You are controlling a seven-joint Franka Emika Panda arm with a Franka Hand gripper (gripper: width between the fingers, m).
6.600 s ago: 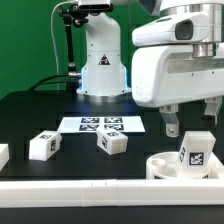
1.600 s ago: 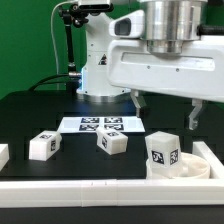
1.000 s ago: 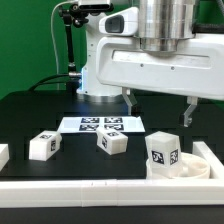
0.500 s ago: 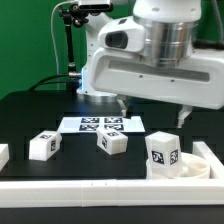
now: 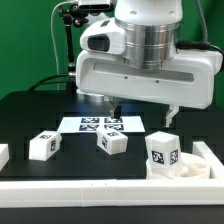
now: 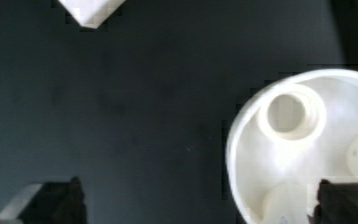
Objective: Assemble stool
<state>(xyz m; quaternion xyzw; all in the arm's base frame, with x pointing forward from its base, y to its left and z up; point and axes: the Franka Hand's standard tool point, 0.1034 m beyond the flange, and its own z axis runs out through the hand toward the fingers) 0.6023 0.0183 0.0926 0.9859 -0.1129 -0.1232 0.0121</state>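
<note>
The round white seat (image 5: 190,171) lies at the front, on the exterior view's right. One tagged leg (image 5: 163,150) stands upright on it. My gripper (image 5: 143,112) hangs open and empty above the table, to the left of that leg and behind it, touching nothing. Two loose tagged legs (image 5: 42,146) (image 5: 111,143) lie on the black table, and part of the white rim shows at the left edge. In the wrist view my gripper (image 6: 201,205) is over bare black table. The seat (image 6: 327,150), with a round socket hole (image 6: 295,112), lies beside one fingertip (image 6: 345,200). A leg's corner (image 6: 91,10) shows at the edge.
The marker board (image 5: 100,125) lies flat on the table behind the loose legs. A long white rim bar (image 5: 90,190) runs along the front edge and another (image 5: 207,150) stands at the right of the seat. The robot base (image 5: 98,70) is at the back.
Earlier my gripper was open and empty above the leg on the seat. It has since moved toward the exterior view's left. The leg stays upright on the seat.
</note>
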